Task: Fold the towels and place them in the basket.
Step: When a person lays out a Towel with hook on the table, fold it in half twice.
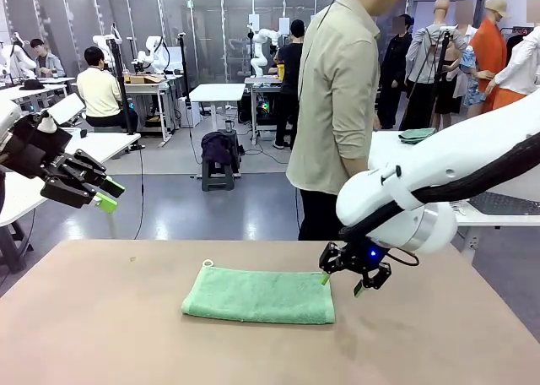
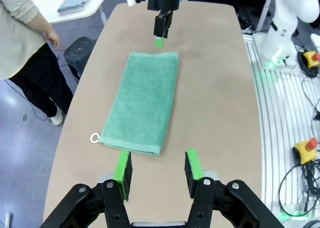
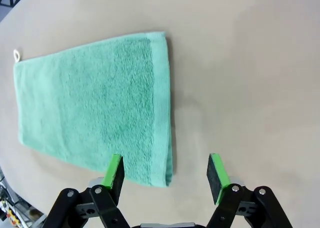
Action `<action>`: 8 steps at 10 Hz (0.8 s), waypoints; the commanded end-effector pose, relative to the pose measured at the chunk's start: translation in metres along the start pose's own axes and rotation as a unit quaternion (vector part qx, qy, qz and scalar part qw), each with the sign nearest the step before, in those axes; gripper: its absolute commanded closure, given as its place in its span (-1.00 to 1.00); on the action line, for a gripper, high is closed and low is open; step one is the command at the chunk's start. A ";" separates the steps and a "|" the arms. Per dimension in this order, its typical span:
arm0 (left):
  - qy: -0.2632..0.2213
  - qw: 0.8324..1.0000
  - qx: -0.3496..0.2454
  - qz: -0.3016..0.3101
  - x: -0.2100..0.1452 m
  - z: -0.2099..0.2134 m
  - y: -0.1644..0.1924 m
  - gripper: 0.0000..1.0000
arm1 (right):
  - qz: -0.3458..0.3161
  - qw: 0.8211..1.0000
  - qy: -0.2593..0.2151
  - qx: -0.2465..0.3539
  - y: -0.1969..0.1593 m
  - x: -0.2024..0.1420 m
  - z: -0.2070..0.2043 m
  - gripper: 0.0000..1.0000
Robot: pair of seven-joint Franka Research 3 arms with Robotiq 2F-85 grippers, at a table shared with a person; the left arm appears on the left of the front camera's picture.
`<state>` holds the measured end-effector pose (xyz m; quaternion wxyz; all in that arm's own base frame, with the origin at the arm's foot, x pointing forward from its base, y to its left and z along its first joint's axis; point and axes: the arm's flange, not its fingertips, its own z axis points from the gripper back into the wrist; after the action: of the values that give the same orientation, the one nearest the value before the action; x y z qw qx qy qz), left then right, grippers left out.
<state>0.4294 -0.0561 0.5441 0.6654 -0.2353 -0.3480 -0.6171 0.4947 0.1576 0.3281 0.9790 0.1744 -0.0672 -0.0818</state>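
Towel [image 1: 259, 295] location?
Flat on the table [image 1: 101, 334], apparently folded into a long strip, loop at its far left corner. My right gripper [image 1: 341, 284] hovers at its right end, jaws spread and empty, placed, I judge, to take that edge.
Left gripper [image 1: 108, 193]?
Raised at the left, fingers apart, nothing held, leaving working room. A person [image 1: 337, 106] stands beyond the far edge.

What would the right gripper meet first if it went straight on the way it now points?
Probably the towel: the right gripper has one finger over its end edge, the other over bare table. Height unclear.
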 end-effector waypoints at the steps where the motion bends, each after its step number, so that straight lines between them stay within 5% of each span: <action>1: -0.006 1.000 0.004 -0.003 0.001 0.000 -0.001 -0.12 | -0.029 0.999 -0.018 -0.016 0.018 0.006 -0.015 -0.68; 8: -0.006 1.000 0.004 -0.003 0.001 0.000 -0.001 -0.12 | -0.020 0.996 -0.027 -0.088 0.042 0.008 -0.043 -0.68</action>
<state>0.4294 -0.0560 0.5441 0.6655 -0.2351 -0.3479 -0.6171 0.5087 0.1966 0.3046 0.9875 0.1082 -0.0718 -0.0897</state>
